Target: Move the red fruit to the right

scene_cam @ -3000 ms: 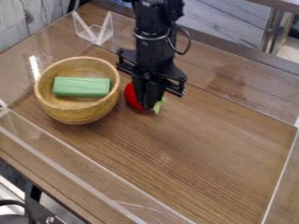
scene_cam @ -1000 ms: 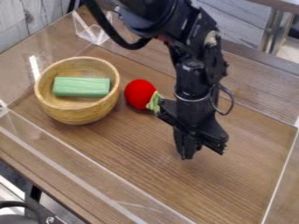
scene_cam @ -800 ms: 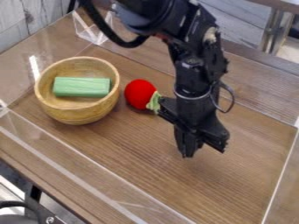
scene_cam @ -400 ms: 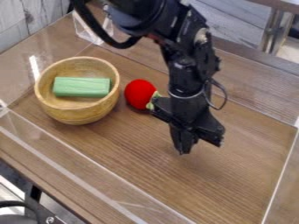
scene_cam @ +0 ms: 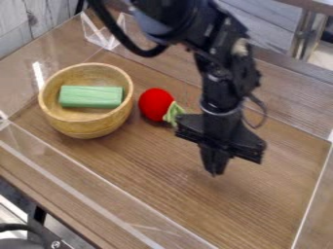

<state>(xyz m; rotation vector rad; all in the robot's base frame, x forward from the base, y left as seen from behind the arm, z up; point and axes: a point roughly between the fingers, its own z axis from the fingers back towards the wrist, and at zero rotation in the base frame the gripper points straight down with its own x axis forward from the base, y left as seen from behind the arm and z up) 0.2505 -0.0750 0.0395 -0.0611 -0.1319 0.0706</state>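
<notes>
Clenched gripper [scene_cam: 208,171], 0 items visibly held; swinging left, it could knock red fruit [scene_cam: 156,104] into bowl [scene_cam: 125,119].

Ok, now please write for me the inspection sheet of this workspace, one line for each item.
Surface: brown wooden table; no spill seen.
Job's things: red fruit with green leafy part, just right of the bowl in the picture.
Clutter: wooden bowl at the left, light green block inside it; clear object at the back left.
Tool: shut, nothing seen held, right of the fruit.
Cables: black cable along the arm at the top; dark cables at the lower left corner.
Surroundings: light grooved wall behind the table.
</notes>
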